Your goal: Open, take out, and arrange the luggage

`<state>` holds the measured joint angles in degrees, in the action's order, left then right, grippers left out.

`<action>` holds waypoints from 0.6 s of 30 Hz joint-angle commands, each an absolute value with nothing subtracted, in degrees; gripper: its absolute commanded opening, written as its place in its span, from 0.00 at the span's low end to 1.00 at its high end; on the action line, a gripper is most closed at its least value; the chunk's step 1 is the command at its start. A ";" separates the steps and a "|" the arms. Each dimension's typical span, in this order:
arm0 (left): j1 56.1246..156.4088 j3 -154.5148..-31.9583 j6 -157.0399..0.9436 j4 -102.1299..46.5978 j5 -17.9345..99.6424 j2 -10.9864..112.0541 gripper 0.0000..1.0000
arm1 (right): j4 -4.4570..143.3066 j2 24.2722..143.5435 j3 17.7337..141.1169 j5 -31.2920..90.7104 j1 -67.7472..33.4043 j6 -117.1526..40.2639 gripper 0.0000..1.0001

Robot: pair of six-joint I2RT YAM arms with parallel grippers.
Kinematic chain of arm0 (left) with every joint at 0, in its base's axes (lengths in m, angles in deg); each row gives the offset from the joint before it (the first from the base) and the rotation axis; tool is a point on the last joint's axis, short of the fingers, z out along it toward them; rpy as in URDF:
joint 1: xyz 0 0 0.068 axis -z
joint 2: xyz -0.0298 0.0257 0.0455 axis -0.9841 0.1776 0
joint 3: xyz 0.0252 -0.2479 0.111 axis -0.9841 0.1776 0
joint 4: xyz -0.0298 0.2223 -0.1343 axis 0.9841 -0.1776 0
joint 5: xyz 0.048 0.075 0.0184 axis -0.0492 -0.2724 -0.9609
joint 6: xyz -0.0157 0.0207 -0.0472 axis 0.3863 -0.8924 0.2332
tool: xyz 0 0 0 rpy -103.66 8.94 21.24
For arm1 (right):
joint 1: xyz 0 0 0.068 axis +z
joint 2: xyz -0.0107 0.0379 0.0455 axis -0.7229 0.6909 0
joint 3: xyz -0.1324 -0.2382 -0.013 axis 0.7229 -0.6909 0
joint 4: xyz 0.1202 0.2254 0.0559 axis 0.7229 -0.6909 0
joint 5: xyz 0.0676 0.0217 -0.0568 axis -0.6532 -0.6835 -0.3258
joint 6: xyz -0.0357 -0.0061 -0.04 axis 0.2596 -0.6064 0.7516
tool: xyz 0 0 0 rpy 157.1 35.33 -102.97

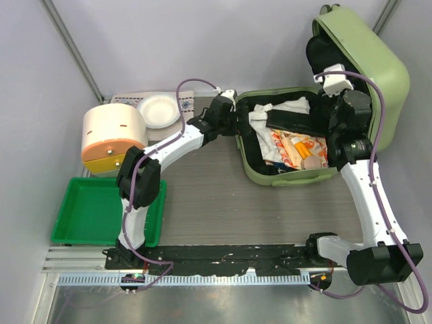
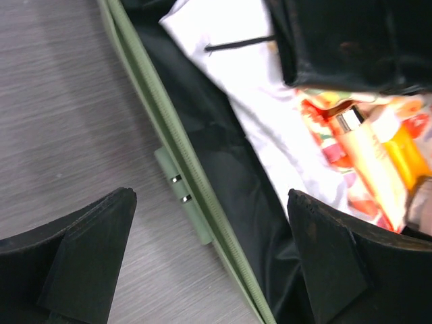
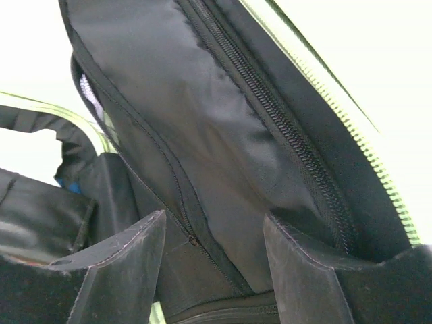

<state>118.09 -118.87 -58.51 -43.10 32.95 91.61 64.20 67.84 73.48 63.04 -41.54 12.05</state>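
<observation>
The pale green luggage point(image 1: 287, 177) lies open at the back right of the table, its lid point(image 1: 368, 64) standing up. Inside are a white cloth point(image 2: 250, 74), a black pouch point(image 2: 351, 40), a colourful packet and orange bottles point(image 2: 368, 158). My left gripper point(image 1: 228, 108) is open and straddles the luggage's left rim point(image 2: 179, 155), one finger over the table and one over the black lining; it holds nothing point(image 2: 209, 270). My right gripper point(image 1: 332, 79) is open close against the lid's black zipped lining point(image 3: 202, 135), which fills the gap between its fingers point(image 3: 214, 243).
A cream-and-orange round container point(image 1: 113, 138) stands at the left, with a white bowl point(image 1: 159, 110) on a patterned mat behind it. A bright green tray point(image 1: 101, 212) lies at the front left. Grey walls close the back and sides.
</observation>
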 commanded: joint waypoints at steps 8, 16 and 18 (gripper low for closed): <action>120.11 -123.63 -61.33 -51.05 23.10 94.13 0.96 | 68.17 69.36 79.73 60.12 -55.26 9.68 0.69; 120.02 -125.48 -64.47 -51.58 26.08 98.26 0.78 | 66.15 67.96 79.12 57.04 -57.90 8.54 0.71; 120.02 -126.44 -65.80 -51.05 26.35 99.49 0.68 | 64.23 67.52 79.11 55.90 -57.90 7.75 0.70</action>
<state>119.95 -122.87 -61.77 -51.58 25.68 97.91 64.41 70.05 76.87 58.56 -57.94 9.76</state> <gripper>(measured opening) 0.746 0.705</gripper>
